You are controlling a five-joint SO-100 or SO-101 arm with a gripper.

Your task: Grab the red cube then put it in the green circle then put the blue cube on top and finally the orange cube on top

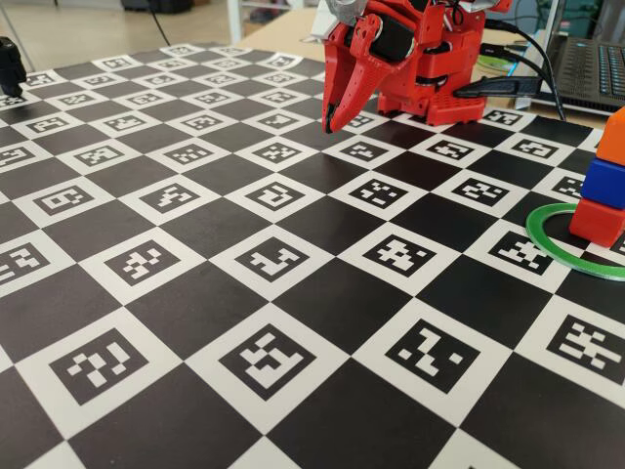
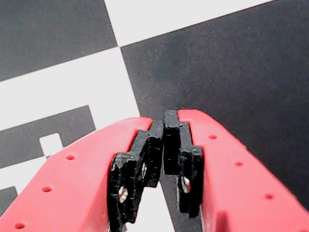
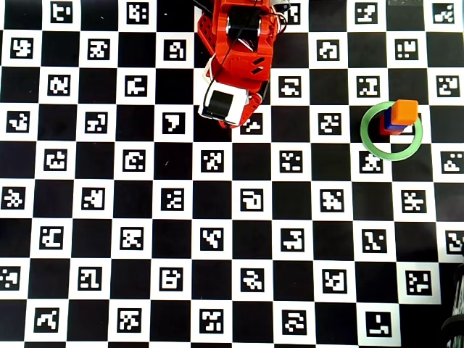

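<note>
The red cube (image 1: 594,221) sits inside the green circle (image 1: 549,246) at the right edge of the fixed view. The blue cube (image 1: 606,183) rests on the red one, and the orange cube (image 1: 615,137) tops the stack. Seen from overhead, the orange cube (image 3: 404,110) covers most of the blue cube (image 3: 392,125) and the red cube (image 3: 382,130) within the green circle (image 3: 370,141). My gripper (image 1: 329,125) hangs tip-down near the arm's base, far left of the stack. In the wrist view the gripper (image 2: 163,123) is shut, pads touching, with nothing between them.
A black-and-white checkered marker mat (image 1: 244,332) covers the table. The red arm base (image 1: 439,83) stands at the back with black cables (image 1: 508,86) beside it. A laptop (image 1: 596,68) lies at the back right. A small black object (image 1: 10,63) stands at the far left edge.
</note>
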